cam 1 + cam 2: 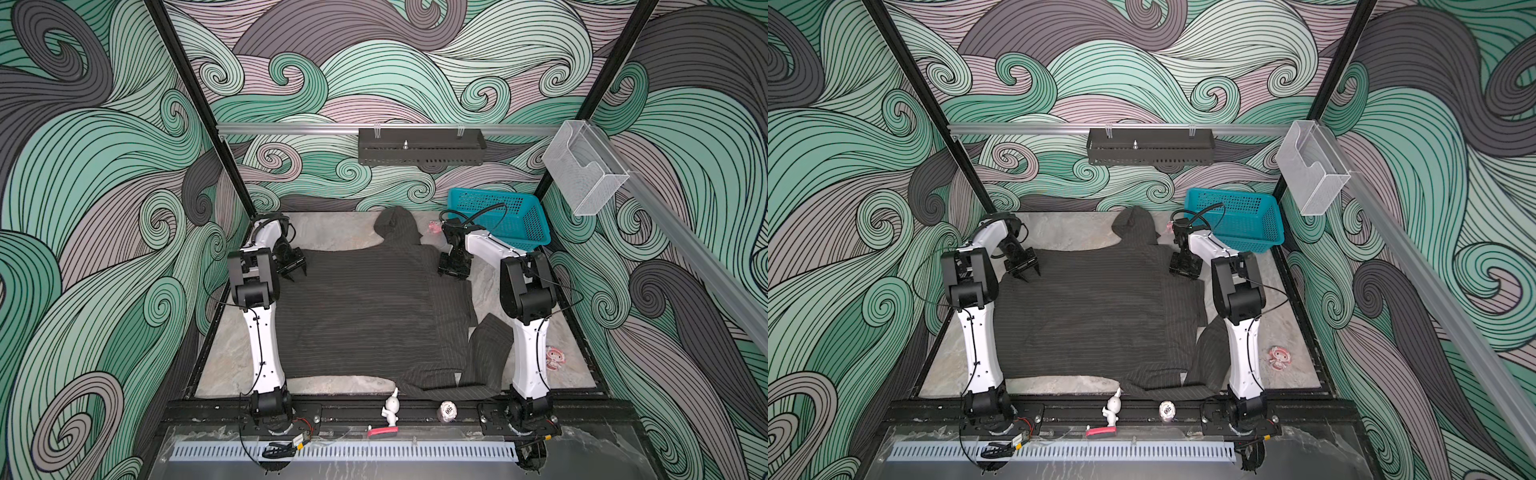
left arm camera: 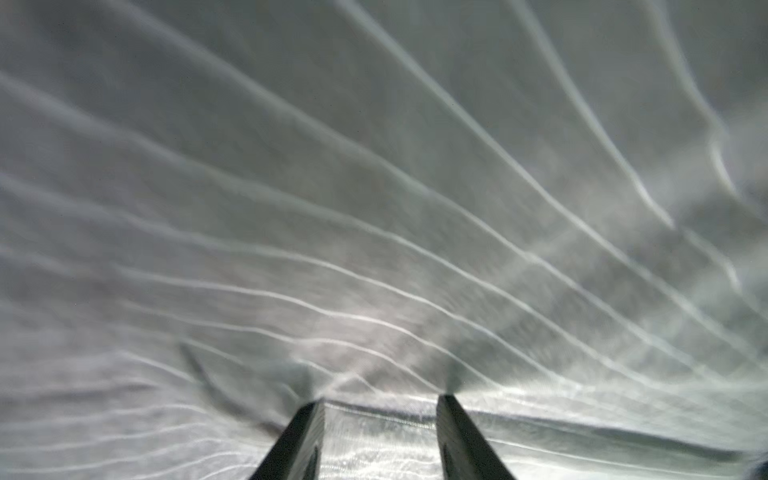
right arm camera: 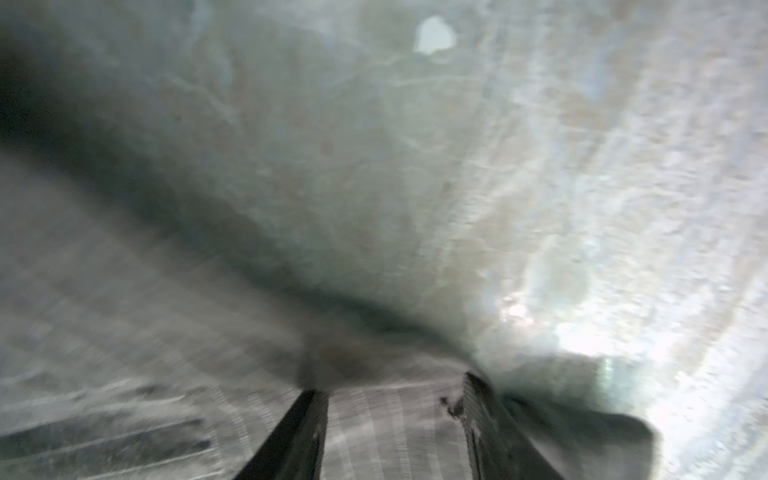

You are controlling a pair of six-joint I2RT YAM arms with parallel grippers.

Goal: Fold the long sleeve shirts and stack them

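Shows in both top views the long sleeve shirt (image 1: 365, 316) spread flat on the middle of the table (image 1: 332, 230), between the two arms. Finds one sleeve (image 1: 486, 353) folded back at the near right, partly covered by the right arm. Cannot tell whether the dark hump (image 1: 395, 222) at the far edge is collar, hood or second sleeve. Places the left gripper (image 1: 293, 272) on the far left corner of the shirt and the right gripper (image 1: 453, 272) on the far right corner, near the teal basket (image 1: 528, 232). Sees in the left wrist view the fingers (image 2: 457, 419) half apart, tips pressed down at the shirt's far left corner, with striped cloth in the gap. Sees in the right wrist view, much blurred, the jaws also half apart, not closed, with striped cloth lying flat between them. Cannot make out the right fingertips in the top views, hidden under the wrist.
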